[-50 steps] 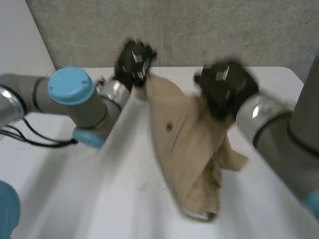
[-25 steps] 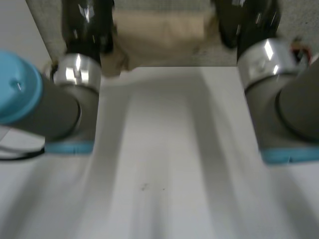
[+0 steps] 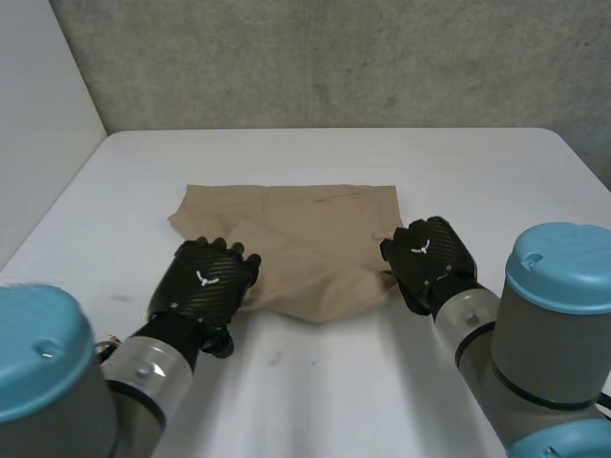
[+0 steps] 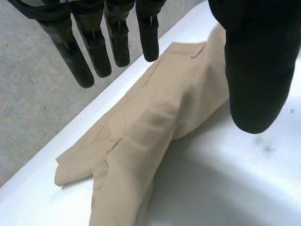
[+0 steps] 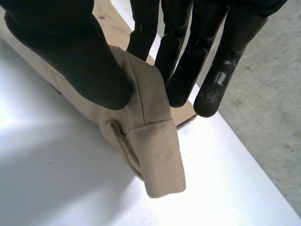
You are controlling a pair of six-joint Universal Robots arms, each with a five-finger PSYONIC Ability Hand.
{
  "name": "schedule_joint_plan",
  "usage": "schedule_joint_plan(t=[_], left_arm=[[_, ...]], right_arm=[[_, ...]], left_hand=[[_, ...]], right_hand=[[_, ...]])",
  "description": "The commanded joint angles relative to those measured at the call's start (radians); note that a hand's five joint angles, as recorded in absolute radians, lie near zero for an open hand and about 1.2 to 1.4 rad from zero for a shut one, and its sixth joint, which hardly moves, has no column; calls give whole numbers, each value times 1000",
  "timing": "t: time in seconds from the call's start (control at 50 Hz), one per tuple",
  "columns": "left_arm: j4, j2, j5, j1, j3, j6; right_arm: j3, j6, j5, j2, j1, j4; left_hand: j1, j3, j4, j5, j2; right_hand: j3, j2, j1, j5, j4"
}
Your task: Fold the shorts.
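You are looking down on a smooth white table (image 3: 315, 382) set against a rough grey concrete wall (image 3: 334, 57), with a plain white panel (image 3: 43, 124) on the left. The shorts (image 3: 305, 239) lie spread near the middle of the table. They are tan woven cloth with soft creases, a straight far edge and a ragged near edge. Your left hand (image 3: 205, 283) sits at their near left corner and your right hand (image 3: 430, 260) at their near right corner. Both hands are glossy black with a carbon-weave look, and each carries a small white mark (image 3: 202, 278) on its back that is too small to read. The left wrist view shows what the head view hides: that hand's fingers (image 4: 94, 52) are straight and well apart from the thumb (image 4: 256, 70), held wide over the shorts (image 4: 141, 141) and gripping nothing. In the right wrist view, the thumb (image 5: 70, 52) and fingers (image 5: 174, 61) pinch a raised fold of the shorts (image 5: 150, 127) between them. There you can see the twill ribbing, a line of stitching and a narrow strip like a belt loop (image 5: 123, 141), with the thick folded end hanging just below the grip.
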Motion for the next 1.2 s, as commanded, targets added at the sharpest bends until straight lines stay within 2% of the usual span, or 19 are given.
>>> schedule_joint_plan(t=[0.02,0.1,0.22,0.3,0.48,0.72,1.2], left_arm=[[-108,74,85,143,83,-71],[-109,46,162,246,130,-74],[-129,-106,291,294,218,-80],[-181,-181,306,299,271,-82],[-261,-334,311,391,403,-82],[-260,-475,335,383,492,-83],[-250,-477,358,323,554,-82]], right_arm=[[76,-8,-109,-56,-8,1],[108,-14,-162,-75,-43,-1],[145,-39,-238,-91,-57,-15],[162,-66,-245,-98,-65,-24],[183,-88,-248,-98,-68,-29],[194,-88,-247,-92,-73,-35],[191,-89,-247,-85,-71,-36]], left_hand=[[24,-7,6,9,-1],[54,22,35,39,28],[71,40,53,56,46],[71,40,53,56,46],[198,166,179,183,172],[250,219,232,236,225],[239,207,220,224,214]], right_hand=[[208,216,431,246,205],[208,216,431,246,205],[208,216,431,246,205],[208,216,431,246,205],[208,216,431,246,205],[208,216,431,246,205],[208,216,431,246,205]])
